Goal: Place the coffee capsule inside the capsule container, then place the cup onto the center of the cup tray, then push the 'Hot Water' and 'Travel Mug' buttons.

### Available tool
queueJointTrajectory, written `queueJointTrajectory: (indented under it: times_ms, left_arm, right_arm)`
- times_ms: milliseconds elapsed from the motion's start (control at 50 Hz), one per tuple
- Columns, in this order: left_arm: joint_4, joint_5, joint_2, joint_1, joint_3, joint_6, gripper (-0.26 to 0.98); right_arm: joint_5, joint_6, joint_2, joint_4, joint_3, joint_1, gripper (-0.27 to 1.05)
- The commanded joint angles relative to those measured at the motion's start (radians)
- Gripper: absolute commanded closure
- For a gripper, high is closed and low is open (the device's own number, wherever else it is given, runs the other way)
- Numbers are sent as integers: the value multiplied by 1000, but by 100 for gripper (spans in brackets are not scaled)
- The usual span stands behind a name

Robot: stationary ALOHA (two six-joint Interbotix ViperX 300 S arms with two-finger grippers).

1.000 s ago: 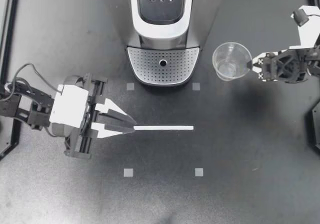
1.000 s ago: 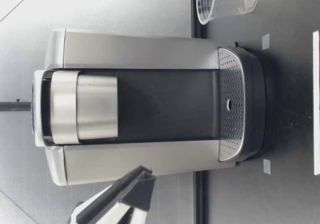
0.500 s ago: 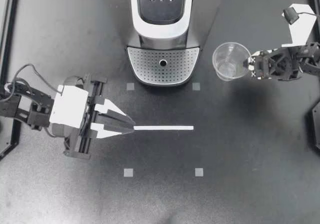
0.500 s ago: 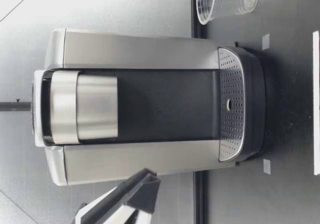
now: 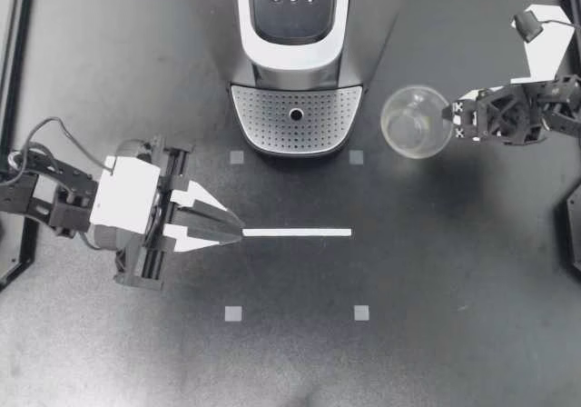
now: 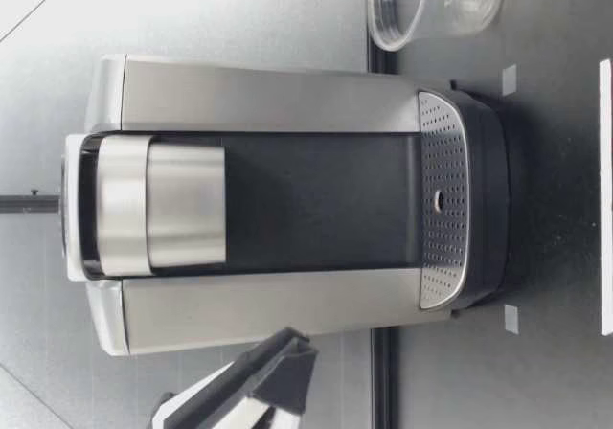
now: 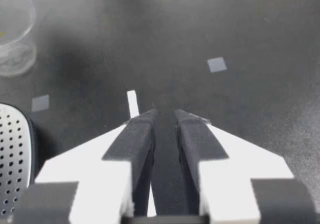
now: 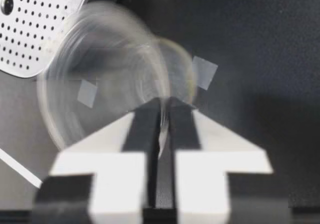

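Just to the right of the coffee machine (image 5: 295, 25), level with its cup tray (image 5: 272, 125) but off it: clear cup (image 5: 410, 127), pinched at the rim on the side away from the machine by right gripper (image 5: 451, 116), fingers closed to a sliver on the thin wall. Well in front of the machine, toward its left: left gripper (image 5: 240, 233), fingers almost together, holding nothing, tips at the end of a white strip (image 5: 297, 233).
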Motion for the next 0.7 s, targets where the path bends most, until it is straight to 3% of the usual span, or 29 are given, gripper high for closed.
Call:
queueJointTrajectory:
  times_ms: [0, 280, 480, 680]
  left_arm:
    - [0, -5, -9, 0, -11, 2, 51]
    - [0, -5, -14, 0, -11, 2, 51]
    - [0, -5, -15, 0, -11, 2, 51]
    - [0, -5, -14, 0, -11, 2, 51]
  right_arm:
    - [-8, 2, -21, 2, -28, -6, 70]
    - [-35, 32, -44, 49, -80, 46, 71]
    - [-123, 123, 37, 49, -141, 126, 71]
    - [-152, 132, 135, 48, -207, 146, 71]
